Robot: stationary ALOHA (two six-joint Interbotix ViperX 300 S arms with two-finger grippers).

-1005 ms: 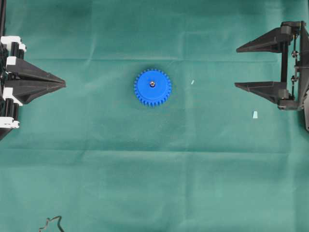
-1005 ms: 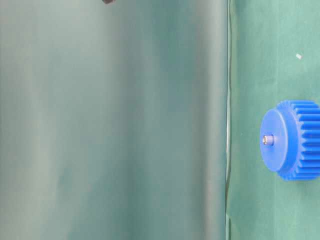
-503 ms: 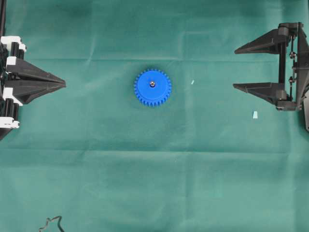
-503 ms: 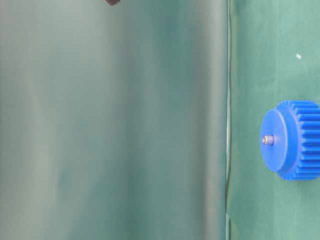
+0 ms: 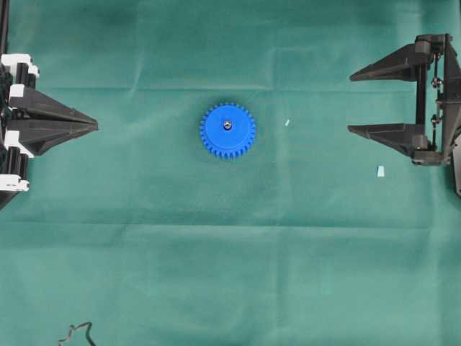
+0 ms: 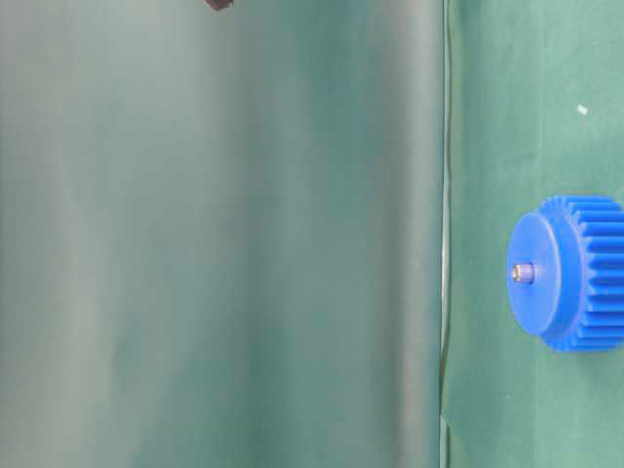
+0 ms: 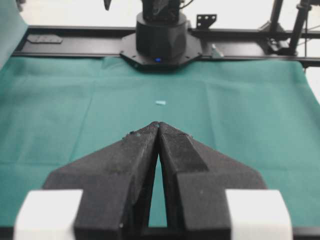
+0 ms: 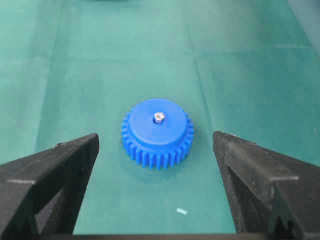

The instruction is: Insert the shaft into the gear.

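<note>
Two grippers, both parked at opposite edges of the counter [image 5: 144, 274], well apart from the work. Left gripper [image 5: 95, 127]: jaws pressed together, tips meeting, empty. Right gripper [image 5: 351, 101]: jaws spread wide, nothing between them.

Gear [image 5: 227, 130] lies flat near the counter's middle, slightly toward the far edge, teeth outward. Shaft [image 5: 227, 125] stands upright in the gear's centre hole, silvery tip showing just above the hub; the table-level view confirms it pokes out along the gear's axis. Long axis vertical.

Relation that matters: the gear sits straight ahead of the right gripper, framed between its open jaws in the wrist view. The right arm is nearer.

Judgement: insertion looks done; no further approach seems needed.

Small pale blue piece [image 5: 380, 171] lies near the right gripper, untouched.
</note>
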